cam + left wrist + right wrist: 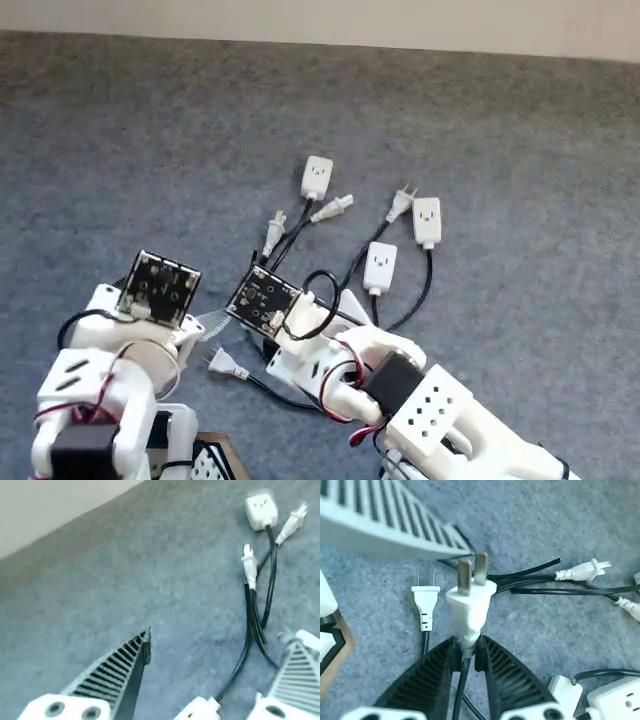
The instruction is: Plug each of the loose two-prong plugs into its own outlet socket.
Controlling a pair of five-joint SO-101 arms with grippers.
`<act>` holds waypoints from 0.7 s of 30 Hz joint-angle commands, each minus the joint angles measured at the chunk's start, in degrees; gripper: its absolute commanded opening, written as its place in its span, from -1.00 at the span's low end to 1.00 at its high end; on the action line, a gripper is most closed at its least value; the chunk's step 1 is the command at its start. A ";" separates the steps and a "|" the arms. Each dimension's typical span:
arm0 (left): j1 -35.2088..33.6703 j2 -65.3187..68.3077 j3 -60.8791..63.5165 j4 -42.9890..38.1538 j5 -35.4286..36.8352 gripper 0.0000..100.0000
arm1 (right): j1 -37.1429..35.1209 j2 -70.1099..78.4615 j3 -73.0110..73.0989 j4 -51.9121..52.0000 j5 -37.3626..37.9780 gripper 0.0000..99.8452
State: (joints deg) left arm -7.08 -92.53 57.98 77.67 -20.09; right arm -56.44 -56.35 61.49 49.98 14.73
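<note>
High view: three white outlet blocks lie face up on the grey worktop [520, 120], namely the far socket [317, 177], side socket [427, 222] and near socket [379, 267]. None has a plug in it. Among the black cords lie the middle plug [275, 232], angled plug [335, 208] and side plug [400, 205]. The near plug [228, 365] lies between the left arm [100, 380] and right arm [400, 390].

Left wrist view: the left claw [220, 640] is spread wide with nothing in it, well above the worktop. The far socket and two plugs are ahead, well apart from it. It probably waits to steady a socket.

Right wrist view: the right claw [468, 645] pinches the held plug [470, 600] at the cord end. The prongs point away from the claw and stand bare, likely so they stay free for insertion. The near plug lies flat just beside it. A ribbed finger [385, 520] of the left claw crosses beyond the prongs. A socket block [617, 700] lies near; I can't tell which of the three.

Writing: none readable; the marks on the plug bodies are too small.
</note>
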 commanded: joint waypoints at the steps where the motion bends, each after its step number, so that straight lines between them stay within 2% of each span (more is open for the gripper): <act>1: 1.27 -1.63 0.84 -1.32 3.25 -0.23 | -1.45 -1.27 0.92 -1.45 -0.53 -0.99; 6: 3.65 -1.54 1.45 -0.88 3.43 -0.23 | -2.51 -1.45 2.07 -1.45 -0.53 -0.99; 11: 3.74 -1.71 7.43 -2.81 3.43 -0.23 | -2.15 -1.63 0.57 -0.92 -0.62 -0.99; 16: 3.74 -1.71 13.41 -7.47 3.43 -0.23 | -1.89 -1.63 -6.37 4.70 -0.62 -0.99; 21: 3.74 -1.71 14.99 -8.70 3.43 -0.23 | 2.33 -1.63 -13.85 9.89 -0.09 -0.99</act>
State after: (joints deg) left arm -4.18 -94.02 72.84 70.37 -17.27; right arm -57.85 -56.35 56.48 56.31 14.73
